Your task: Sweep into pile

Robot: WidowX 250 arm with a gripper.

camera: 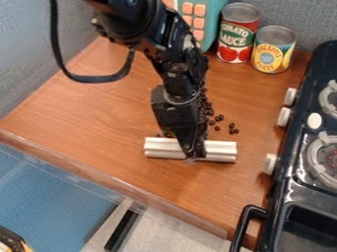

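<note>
Fingers [191, 149] clamped on the middle of a pale ribbed bar [221, 150], pointing down, slightly tilted; the bar extends past them on both sides.

Tabletop [99, 113]: warm brown wood grain, smooth, with a glossy strip along the near edge. Stove [287, 184] at the right: black, shiny, boxy, with white rounded knobs [284, 117], pale burner grates [316, 157] and a curved black handle [252, 212] at its near corner. Arm [131, 22]: black, jointed, hard-surfaced, entering at the top; a flat black cable [99, 78] loops beside it. Teal object [209, 15] with raised pinkish squares stands at the back.

Two upright metal cans at the back, just beside each other: the taller [237, 30] with a red and green label, the shorter [274, 51] with a yellow and blue one. Bar: straight, matte, grooved lengthwise, lying across the tabletop.

Dark beans [221, 117]: small, rounded, on the far side of the bar. Most lie just beside the fingers and the arm's lower end, toward the stove, in a dense band partly hidden by the arm. Several lie scattered apart from it; a few more sit on the other side, near the bar.
</note>
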